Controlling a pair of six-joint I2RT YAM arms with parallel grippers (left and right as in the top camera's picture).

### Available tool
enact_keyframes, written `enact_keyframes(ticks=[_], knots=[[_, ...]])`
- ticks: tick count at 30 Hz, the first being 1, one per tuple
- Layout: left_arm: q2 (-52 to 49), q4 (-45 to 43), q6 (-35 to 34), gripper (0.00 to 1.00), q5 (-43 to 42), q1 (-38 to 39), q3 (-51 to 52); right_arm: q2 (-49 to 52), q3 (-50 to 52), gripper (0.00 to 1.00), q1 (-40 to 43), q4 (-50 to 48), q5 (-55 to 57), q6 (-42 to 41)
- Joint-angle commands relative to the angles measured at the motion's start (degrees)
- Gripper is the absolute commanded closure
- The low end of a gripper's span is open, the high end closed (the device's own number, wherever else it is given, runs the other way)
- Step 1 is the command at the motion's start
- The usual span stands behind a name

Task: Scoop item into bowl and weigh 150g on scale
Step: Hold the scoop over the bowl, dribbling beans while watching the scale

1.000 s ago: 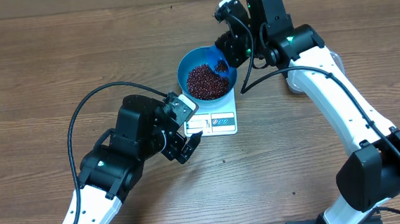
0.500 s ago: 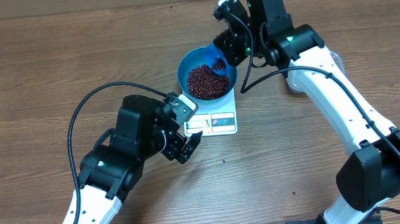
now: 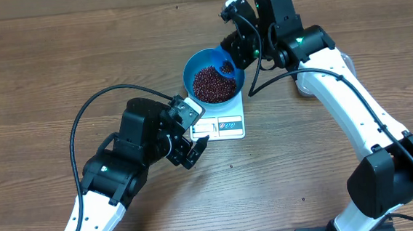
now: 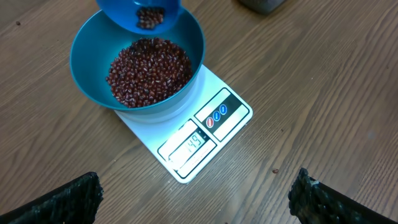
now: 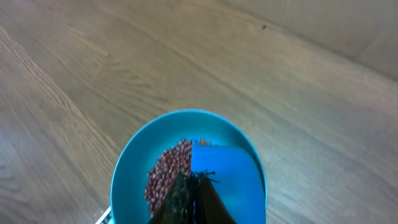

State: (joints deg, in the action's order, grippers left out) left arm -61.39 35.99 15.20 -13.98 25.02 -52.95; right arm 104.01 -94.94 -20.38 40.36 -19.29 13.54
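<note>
The blue bowl (image 3: 197,64) stands on the white scale (image 3: 225,125), holding a heap of dark red-brown beans (image 3: 212,84). My right gripper (image 3: 231,58) is shut on a small blue scoop (image 3: 226,67), which is tilted over the bowl's far right rim with a few beans in it. From the left wrist, the bowl (image 4: 87,68), beans (image 4: 149,71), scoop (image 4: 124,11) and scale (image 4: 233,115) lie ahead, and the scale's display shows digits. My left gripper (image 3: 194,150) hangs open over bare wood just left of the scale's front, with nothing between its fingers (image 4: 68,199).
The right wrist looks down on the bowl (image 5: 124,180), the beans (image 5: 163,177) and the scoop (image 5: 227,174) past its shut fingers (image 5: 193,202). A stray bean (image 4: 274,170) lies on the wooden table (image 3: 44,83). The table's far edge runs along the back.
</note>
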Motion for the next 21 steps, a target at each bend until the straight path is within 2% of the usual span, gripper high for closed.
enact_keyframes(ticks=[1,16,21], knots=[[0.66,-0.02,0.46,0.0,-0.87,-0.24,0.31,-0.35,-1.77,0.96,-0.17,-0.04,-0.48,-0.17],[0.66,-0.02,0.46,0.0,-0.87,-0.24,0.31,-0.35,-1.77,0.96,-0.17,-2.23,0.11,-0.02],[0.66,-0.02,0.46,0.01,-0.87,-0.24,0.31,-0.35,-1.77,0.96,-0.17,0.5,0.13,0.0]])
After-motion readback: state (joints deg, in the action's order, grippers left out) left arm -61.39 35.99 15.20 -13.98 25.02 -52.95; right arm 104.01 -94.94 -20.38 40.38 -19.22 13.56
